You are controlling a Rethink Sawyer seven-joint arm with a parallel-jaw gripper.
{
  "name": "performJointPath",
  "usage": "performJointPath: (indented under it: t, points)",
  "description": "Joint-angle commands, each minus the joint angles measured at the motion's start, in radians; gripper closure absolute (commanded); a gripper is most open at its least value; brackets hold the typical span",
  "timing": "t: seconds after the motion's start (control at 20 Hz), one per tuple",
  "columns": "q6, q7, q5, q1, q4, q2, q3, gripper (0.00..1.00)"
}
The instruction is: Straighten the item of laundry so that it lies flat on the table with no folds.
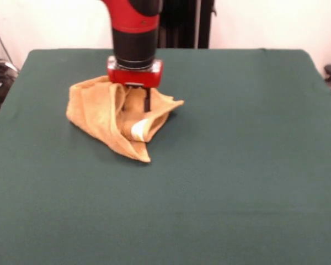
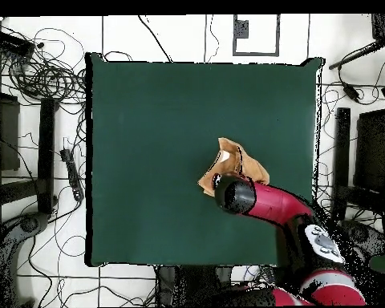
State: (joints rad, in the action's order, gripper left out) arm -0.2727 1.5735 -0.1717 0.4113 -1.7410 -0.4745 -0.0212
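The orange-tan towel (image 1: 107, 113) lies crumpled in folds on the dark green table (image 1: 237, 165), left of centre toward the far side. A white label (image 1: 139, 130) shows near its front point. My gripper (image 1: 146, 102) hangs straight down over the towel's far middle, its tips pressed down among the folds. It is open and holds no cloth. In the overhead view the arm's end (image 2: 234, 193) covers part of the towel (image 2: 232, 163), which sits right of centre on the table (image 2: 147, 144).
Cables and stands (image 2: 43, 80) lie on the floor around the table. The robot's pedestal (image 1: 182, 22) stands beyond the far edge.
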Motion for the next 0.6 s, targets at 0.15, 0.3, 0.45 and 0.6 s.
performJointPath:
  t: [0.15, 0.3, 0.45, 0.6]
  points:
    - [0.04, 0.012, -0.102, 0.053, -0.01, 0.073, -0.14, 0.0]
    - [0.042, 0.026, -0.12, 0.053, -0.008, 0.073, -0.143, 0.0]
    - [0.036, 0.037, -0.131, 0.052, -0.002, 0.073, -0.146, 0.0]
    - [0.039, 0.047, -0.141, 0.048, -0.003, 0.071, -0.149, 0.0]
